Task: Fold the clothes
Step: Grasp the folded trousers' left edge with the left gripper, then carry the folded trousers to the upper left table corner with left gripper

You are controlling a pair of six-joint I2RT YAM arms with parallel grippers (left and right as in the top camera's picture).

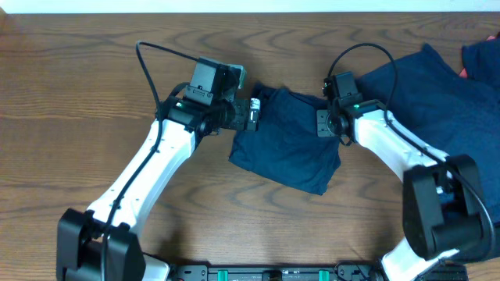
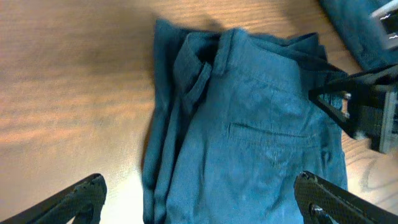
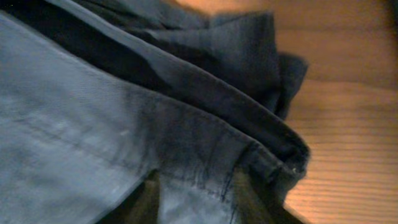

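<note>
Centre of the table [image 1: 78, 94]: one dark navy garment [image 1: 285, 148] lies here as a compact, roughly square bundle with its layers stacked on each other.

Top layer: the left wrist view shows a waistband and a faint pocket seam on the upper face. The cloth is wrinkled but lies flat.

Left pincer [image 1: 254, 114]: it sits at the bundle's upper-left edge, spread wide and holding nothing. Both fingers [image 2: 84, 196] show far apart in its own camera, with the cloth lying between and beyond them.

Right pincer [image 1: 322, 123]: it is down at the bundle's right edge, low against the cloth. Its own camera is so close that blurred folds fill the picture, so I cannot tell whether it is pinching the fabric or standing apart.

Done so far: by the look of it, this piece is folded over itself and close to finished.

Rough spots: the left side bunches into loose extra folds and the lower right corner juts out, so it may want a tidy-up.

Left to do: a pile [image 1: 445, 78] of more navy cloth sprawls at the far right of the table, spread out and rumpled with no fold in it.

Progress call: one garment is nearly there and the rest is untouched, so I'd put it somewhere short of halfway.
</note>
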